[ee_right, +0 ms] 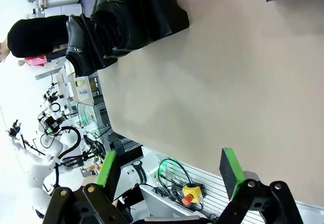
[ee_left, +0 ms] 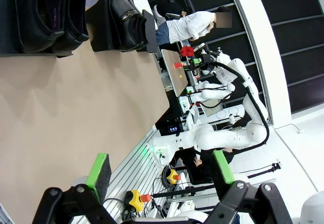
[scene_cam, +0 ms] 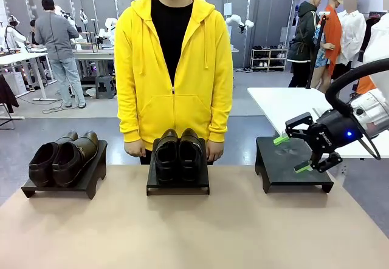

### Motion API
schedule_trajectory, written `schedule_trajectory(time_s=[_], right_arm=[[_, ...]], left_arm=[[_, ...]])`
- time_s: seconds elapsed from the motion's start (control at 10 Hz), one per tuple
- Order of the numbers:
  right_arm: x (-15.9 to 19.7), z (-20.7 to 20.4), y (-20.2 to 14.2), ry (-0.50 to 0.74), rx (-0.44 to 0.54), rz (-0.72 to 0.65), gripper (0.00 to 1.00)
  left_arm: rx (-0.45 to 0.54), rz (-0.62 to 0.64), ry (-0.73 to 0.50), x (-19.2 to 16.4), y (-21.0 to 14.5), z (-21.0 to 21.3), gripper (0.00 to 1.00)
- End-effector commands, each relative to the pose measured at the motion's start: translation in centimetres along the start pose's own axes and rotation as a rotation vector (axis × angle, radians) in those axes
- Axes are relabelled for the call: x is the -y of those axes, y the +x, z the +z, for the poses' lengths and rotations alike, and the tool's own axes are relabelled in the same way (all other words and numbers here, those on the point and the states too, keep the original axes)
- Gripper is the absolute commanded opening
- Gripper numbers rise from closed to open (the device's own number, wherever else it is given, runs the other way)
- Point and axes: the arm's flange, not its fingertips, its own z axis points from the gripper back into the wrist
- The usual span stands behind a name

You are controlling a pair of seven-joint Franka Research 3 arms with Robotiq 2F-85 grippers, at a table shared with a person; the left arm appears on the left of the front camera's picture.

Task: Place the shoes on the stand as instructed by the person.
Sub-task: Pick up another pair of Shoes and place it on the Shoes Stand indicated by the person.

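The right gripper hangs with jaws apart, the glossy black shoes well beyond them; stiff, slippery leather is best pinched at the heel collar.

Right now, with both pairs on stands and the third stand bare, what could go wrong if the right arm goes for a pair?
1. The right gripper hangs, jaws open, well above the table on the near side of the bare stand; dropping and swinging forward, it may knock that stand.
2. The person's hands rest beside the middle shoes; a reach there could hit fingers.
3. The left shoes sit angled on their stand near the table edge; a push might tip them off.
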Motion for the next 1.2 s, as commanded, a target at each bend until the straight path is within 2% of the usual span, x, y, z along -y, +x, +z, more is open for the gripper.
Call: schedule_trajectory(time_s=[0.0,0.2,0.6,0.9,1.1], right_arm=[[0.0,0.0,0.0,0.000,0.001,0.000,1.00],[3.7,5.5,-0.4,0.154,0.022,0.051,1.00],[17.1,16.2,-2.1,0.456,0.128,0.080,1.00],[24.6,18.4,-2.1,0.624,0.179,-0.012,1.00],[26.8,18.5,-0.5,0.704,0.241,-0.093,1.00]], left_arm=[[-0.004,-0.008,0.009,0.3,-0.4,-0.2,1.00],[-0.004,-0.008,0.009,0.3,-0.4,-0.2,1.00],[-0.004,-0.008,0.009,0.3,-0.4,-0.2,1.00],[-0.004,-0.008,0.009,0.3,-0.4,-0.2,1.00],[-0.004,-0.008,0.009,0.3,-0.4,-0.2,1.00]])
